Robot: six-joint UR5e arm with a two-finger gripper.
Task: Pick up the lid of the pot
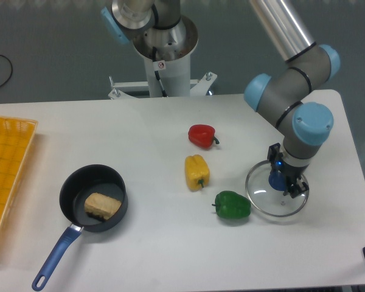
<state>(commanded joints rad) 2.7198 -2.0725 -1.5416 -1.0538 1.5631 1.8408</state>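
Glass lid (265, 196) just right of green pepper (232, 205). Tool (284, 173) closed on its blue knob (278, 181). Grasp looks made, lift apparently starting. Next: keep grip firm, raise straight up, clear of pepper.

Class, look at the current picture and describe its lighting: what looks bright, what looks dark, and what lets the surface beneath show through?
In the camera view, the white table looks bright; the pan's inside reads nearly black; the glass lid lets white show through, its rim standing out as a thin outline.
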